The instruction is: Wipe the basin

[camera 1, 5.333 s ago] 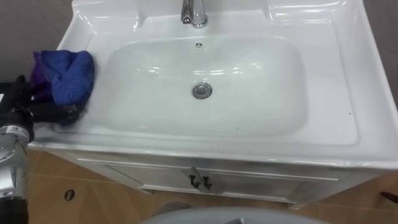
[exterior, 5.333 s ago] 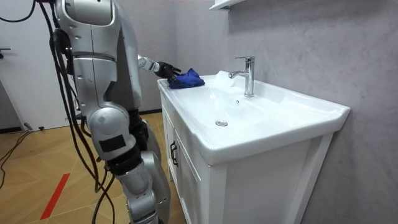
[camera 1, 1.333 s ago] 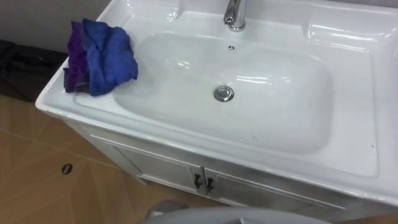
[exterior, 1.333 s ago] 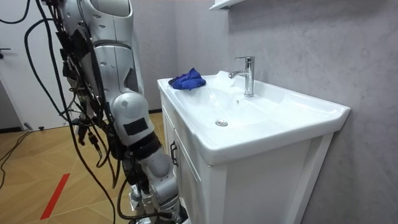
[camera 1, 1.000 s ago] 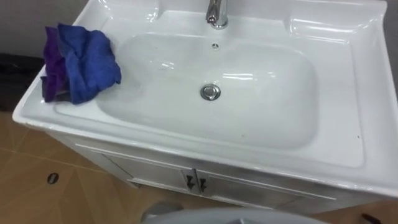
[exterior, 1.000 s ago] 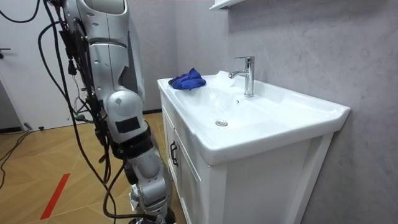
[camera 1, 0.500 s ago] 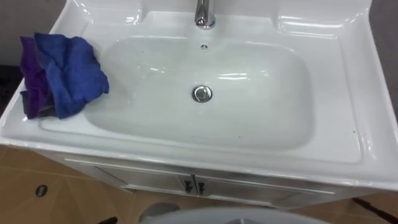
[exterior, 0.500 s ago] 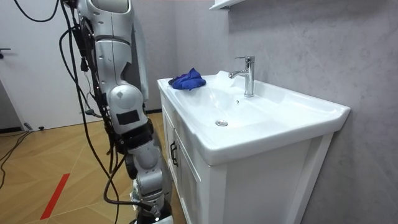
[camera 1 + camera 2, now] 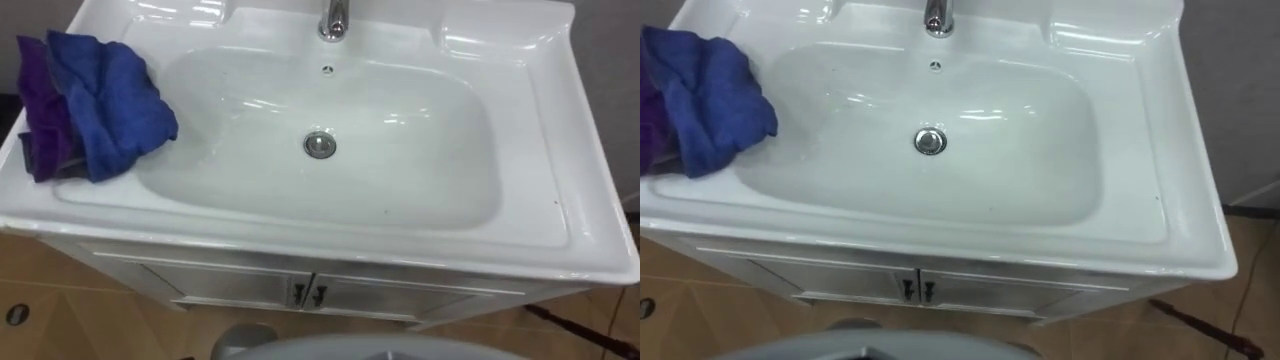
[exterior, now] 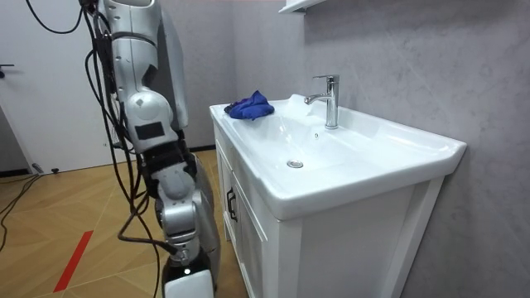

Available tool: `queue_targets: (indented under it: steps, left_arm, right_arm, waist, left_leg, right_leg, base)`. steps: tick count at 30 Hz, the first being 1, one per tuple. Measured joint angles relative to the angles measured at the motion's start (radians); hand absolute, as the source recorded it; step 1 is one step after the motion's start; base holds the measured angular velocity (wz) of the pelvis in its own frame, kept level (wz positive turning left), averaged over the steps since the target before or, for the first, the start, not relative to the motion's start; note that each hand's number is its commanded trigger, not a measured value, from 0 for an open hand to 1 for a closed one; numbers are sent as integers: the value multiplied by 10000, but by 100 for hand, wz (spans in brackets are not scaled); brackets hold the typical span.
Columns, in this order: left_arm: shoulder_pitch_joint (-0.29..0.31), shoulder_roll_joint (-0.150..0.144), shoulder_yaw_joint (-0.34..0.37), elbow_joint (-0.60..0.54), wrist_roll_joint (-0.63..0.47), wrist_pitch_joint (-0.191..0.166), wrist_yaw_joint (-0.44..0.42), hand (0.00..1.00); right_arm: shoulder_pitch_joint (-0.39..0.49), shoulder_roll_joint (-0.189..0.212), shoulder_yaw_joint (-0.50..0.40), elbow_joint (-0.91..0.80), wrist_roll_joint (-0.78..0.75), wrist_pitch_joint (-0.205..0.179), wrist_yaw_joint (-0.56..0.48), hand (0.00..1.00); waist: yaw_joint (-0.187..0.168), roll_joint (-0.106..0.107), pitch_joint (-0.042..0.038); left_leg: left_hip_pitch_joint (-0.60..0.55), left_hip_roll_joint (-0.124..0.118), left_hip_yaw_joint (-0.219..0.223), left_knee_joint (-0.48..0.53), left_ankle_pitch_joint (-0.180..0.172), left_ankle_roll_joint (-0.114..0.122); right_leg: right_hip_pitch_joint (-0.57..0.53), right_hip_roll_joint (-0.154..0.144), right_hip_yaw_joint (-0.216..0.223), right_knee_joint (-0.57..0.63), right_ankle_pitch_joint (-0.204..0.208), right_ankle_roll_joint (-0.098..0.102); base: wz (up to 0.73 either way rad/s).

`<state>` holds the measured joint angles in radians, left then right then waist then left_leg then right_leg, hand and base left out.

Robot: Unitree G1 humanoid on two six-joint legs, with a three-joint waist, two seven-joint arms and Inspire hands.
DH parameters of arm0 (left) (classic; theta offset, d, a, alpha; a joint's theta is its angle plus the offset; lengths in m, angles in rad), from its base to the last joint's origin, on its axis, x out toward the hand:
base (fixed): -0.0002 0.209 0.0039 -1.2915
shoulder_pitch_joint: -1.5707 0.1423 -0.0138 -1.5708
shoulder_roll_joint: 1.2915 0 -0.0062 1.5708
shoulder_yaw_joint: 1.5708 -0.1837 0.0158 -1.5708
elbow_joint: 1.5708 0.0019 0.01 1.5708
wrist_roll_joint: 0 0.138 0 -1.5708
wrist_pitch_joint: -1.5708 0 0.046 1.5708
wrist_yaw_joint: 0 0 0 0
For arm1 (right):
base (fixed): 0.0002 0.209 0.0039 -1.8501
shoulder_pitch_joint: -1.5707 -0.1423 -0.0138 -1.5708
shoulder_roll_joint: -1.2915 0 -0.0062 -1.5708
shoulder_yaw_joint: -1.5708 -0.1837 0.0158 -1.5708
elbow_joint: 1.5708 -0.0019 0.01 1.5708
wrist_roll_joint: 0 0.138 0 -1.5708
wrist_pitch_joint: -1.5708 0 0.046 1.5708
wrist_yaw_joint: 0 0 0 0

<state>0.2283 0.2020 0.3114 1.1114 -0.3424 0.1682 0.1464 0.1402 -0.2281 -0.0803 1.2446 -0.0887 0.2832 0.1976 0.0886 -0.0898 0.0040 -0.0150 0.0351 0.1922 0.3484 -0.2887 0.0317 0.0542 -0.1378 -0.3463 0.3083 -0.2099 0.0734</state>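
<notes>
A white basin (image 9: 520, 110) sits in a white vanity cabinet, with a round metal drain (image 9: 319, 144) at its middle and a chrome tap (image 9: 335, 20) at the back. A crumpled blue and purple cloth (image 9: 85, 105) lies on the basin's left rim, partly over the bowl's edge; it is also on the far end of the rim (image 10: 249, 106) in the room view. The robot stands upright in front of the cabinet.
Below the basin are two cabinet doors with small dark handles (image 9: 308, 294). A grey wall runs behind the tap (image 10: 330, 99) and a white shelf (image 10: 296, 6) hangs above. Wooden floor lies to the left of the cabinet.
The eye views have shifted, so the basin now sits squarer and the cloth lies nearer the left edge. In the room view the robot has straightened and drawn its arm back from the basin. The cloth has moved a little toward the bowl.
</notes>
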Motion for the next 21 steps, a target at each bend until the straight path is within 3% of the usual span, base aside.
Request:
queue_targets:
  steps: [3,10,15,21]
  left_arm:
    - [-55,3,-122,-3,112,1,-149,0]
    - [-404,31,-210,-28,592,1,-247,0]
    - [-397,52,-268,-26,1074,24,-320,0]
    - [-393,81,-662,150,1547,270,-473,0]
  right_arm:
    - [156,7,8,8,2,20,6,0]
    - [266,115,8,35,-38,30,-130,0]
    - [204,175,19,88,-39,81,-164,0]
    - [182,151,16,96,-44,245,-229,0]
  waist:
    - [-30,81,-13]
    - [-220,148,-8]
    - [-300,177,-9]
    - [-304,356,-7]
  left_leg:
    - [57,48,133,44,-67,106]
    - [146,-111,220,47,-87,281]
    - [248,-118,229,-44,-100,299]
    - [288,-113,254,-149,-97,291]
  right_leg:
    - [0,-33,40,13,118,18]
    - [-21,-210,208,195,176,112]
    - [18,-201,216,161,209,134]
    - [0,-170,220,79,209,135]
  base:
    - [-12]
    - [-2]
    - [0]
    - [-1]
